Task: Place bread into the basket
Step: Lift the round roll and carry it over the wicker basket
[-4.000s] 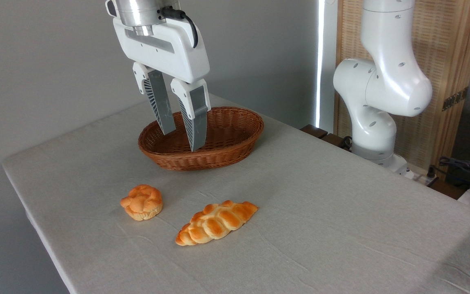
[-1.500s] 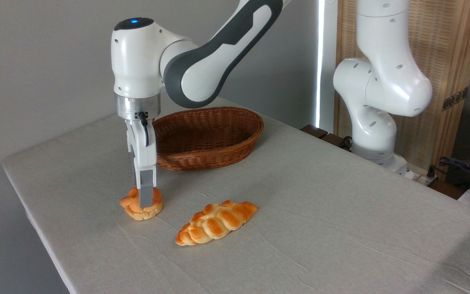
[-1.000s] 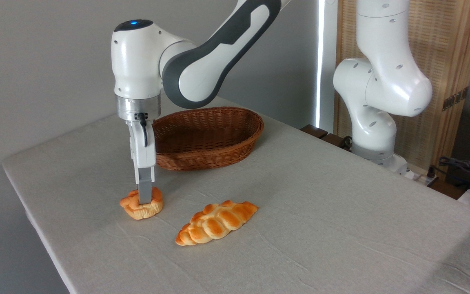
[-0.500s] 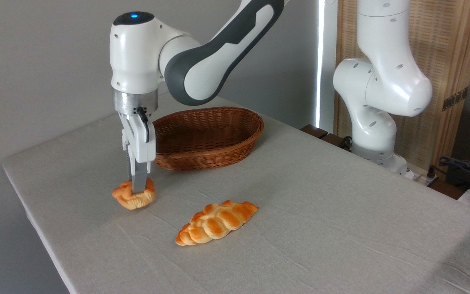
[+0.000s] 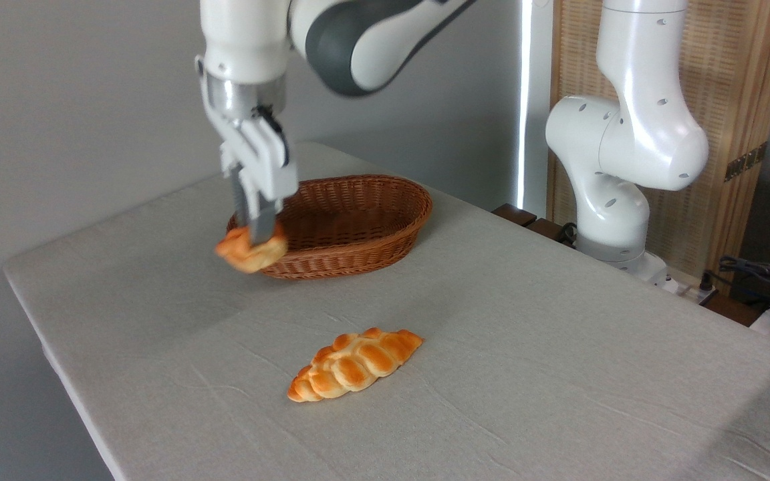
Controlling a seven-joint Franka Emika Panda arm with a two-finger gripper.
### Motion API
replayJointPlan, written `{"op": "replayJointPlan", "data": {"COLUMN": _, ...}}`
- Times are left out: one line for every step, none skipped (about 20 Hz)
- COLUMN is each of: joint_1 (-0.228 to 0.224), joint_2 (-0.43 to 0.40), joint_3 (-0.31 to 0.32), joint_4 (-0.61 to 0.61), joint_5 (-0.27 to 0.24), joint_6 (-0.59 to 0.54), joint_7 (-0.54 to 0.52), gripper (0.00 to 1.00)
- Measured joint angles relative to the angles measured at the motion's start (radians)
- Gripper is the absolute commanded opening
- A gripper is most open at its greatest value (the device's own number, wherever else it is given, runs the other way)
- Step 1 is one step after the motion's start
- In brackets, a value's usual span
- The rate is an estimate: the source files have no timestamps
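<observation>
The bread [image 5: 250, 250], a small knotted golden-orange bun, hangs tilted in the air well above the table. My gripper [image 5: 255, 233] is shut on it from above, its fingers pointing down. The bun sits in front of the near left rim of the basket [image 5: 358, 224], an oval brown wicker basket with nothing in it. Motion blur softens the bun and the fingers.
A longer braided loaf [image 5: 353, 364] lies on the grey tablecloth nearer the front. The arm's white base [image 5: 615, 194] stands at the table's right rear edge. The table's left edge [image 5: 57, 361] drops off close to where the bun was.
My gripper came down from over the basket onto the bun, shut on it, then lifted it off the cloth and carried it up and right toward the basket.
</observation>
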Motion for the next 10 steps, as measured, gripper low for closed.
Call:
{"op": "replayJointPlan", "data": {"joint_1": -0.01, "joint_2": -0.029, "joint_3": -0.001, "joint_4": -0.001, "joint_5": -0.001, "joint_6": -0.062, "joint_7": 0.0, "gripper": 0.28}}
{"op": "replayJointPlan", "data": {"joint_1": -0.025, "joint_2": -0.047, "joint_3": -0.003, "joint_4": -0.003, "joint_5": -0.001, "joint_6": -0.091, "joint_7": 0.0, "gripper": 0.29}}
{"op": "replayJointPlan", "data": {"joint_1": -0.056, "joint_2": -0.062, "joint_3": -0.01, "joint_4": -0.007, "joint_5": -0.001, "joint_6": -0.105, "joint_7": -0.002, "gripper": 0.3}}
{"op": "replayJointPlan", "data": {"joint_1": -0.075, "joint_2": -0.063, "joint_3": -0.022, "joint_4": -0.01, "joint_5": -0.001, "joint_6": -0.106, "joint_7": -0.002, "gripper": 0.35}}
{"op": "replayJointPlan", "data": {"joint_1": -0.087, "joint_2": -0.059, "joint_3": -0.039, "joint_4": -0.015, "joint_5": -0.001, "joint_6": -0.106, "joint_7": -0.002, "gripper": 0.39}}
{"op": "replayJointPlan", "data": {"joint_1": -0.096, "joint_2": -0.054, "joint_3": -0.063, "joint_4": -0.021, "joint_5": -0.001, "joint_6": -0.105, "joint_7": -0.003, "gripper": 0.4}}
{"op": "replayJointPlan", "data": {"joint_1": -0.101, "joint_2": -0.045, "joint_3": -0.089, "joint_4": -0.027, "joint_5": -0.001, "joint_6": -0.102, "joint_7": -0.003, "gripper": 0.4}}
{"op": "replayJointPlan", "data": {"joint_1": -0.103, "joint_2": -0.035, "joint_3": -0.113, "joint_4": -0.034, "joint_5": -0.001, "joint_6": -0.096, "joint_7": -0.003, "gripper": 0.41}}
{"op": "replayJointPlan", "data": {"joint_1": -0.104, "joint_2": -0.02, "joint_3": -0.14, "joint_4": -0.042, "joint_5": -0.001, "joint_6": -0.078, "joint_7": -0.003, "gripper": 0.44}}
{"op": "replayJointPlan", "data": {"joint_1": -0.104, "joint_2": -0.003, "joint_3": -0.162, "joint_4": -0.052, "joint_5": -0.001, "joint_6": -0.052, "joint_7": -0.003, "gripper": 0.51}}
